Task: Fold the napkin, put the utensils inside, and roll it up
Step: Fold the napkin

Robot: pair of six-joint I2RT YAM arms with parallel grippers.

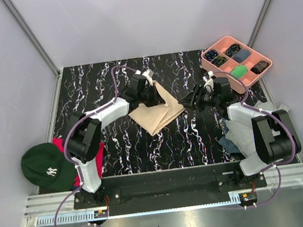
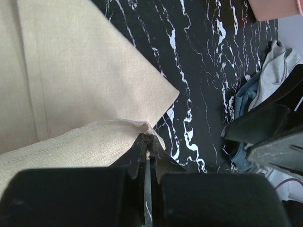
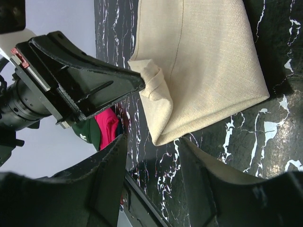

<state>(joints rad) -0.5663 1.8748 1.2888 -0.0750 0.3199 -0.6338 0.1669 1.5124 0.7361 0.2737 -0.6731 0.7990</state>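
Note:
The beige napkin [image 1: 156, 115] lies partly folded in the middle of the black marbled table. One of its corners is lifted by my left gripper [image 1: 150, 84], which is shut on it. The left wrist view shows the jaws [image 2: 147, 138] pinched on that napkin [image 2: 71, 71] corner. My right gripper [image 1: 186, 102] hovers open just right of the cloth. In the right wrist view its fingers [image 3: 151, 139] stand apart with nothing held, and a folded corner of the napkin [image 3: 203, 61] lies just ahead of the gap. The left gripper [image 3: 139, 81] pinches the far corner there. The utensils are out of view.
A pink compartment tray [image 1: 258, 76] with small items sits at the back right. Grey and blue cloths [image 1: 234, 136] are piled by the right arm's base. A green cap [image 1: 47, 168] and a red cloth [image 1: 61, 144] lie at the left edge.

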